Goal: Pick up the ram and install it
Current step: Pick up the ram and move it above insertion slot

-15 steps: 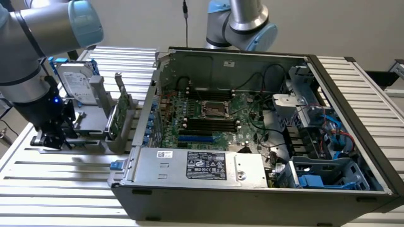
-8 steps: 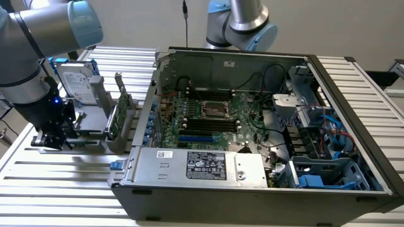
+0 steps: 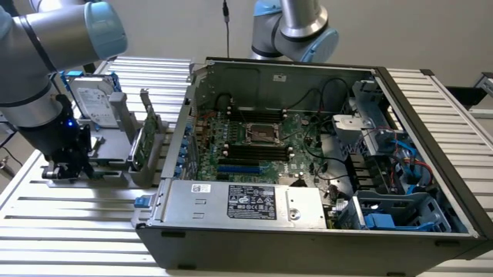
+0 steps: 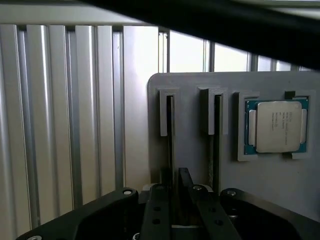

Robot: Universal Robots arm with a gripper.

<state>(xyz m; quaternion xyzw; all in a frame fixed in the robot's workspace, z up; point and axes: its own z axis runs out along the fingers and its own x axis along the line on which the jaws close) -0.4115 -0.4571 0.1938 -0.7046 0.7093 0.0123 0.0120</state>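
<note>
Apparently the gripper (image 3: 64,171), low at the exterior view's left, is closing on the ram (image 4: 183,175), which stands edge-on in a slot of the grey holder (image 4: 200,82) beside the case (image 3: 308,241). It looks light, stiff, thin and fragile: best pinched mid-length on its flat faces, sparing the contacts.

Ribbed bare-metal counter (image 4: 60,125), matt grey plastic holder (image 4: 190,82).
Processor (image 4: 276,125) lid smooth satin metal; tool (image 4: 182,190) matt black.
</note>
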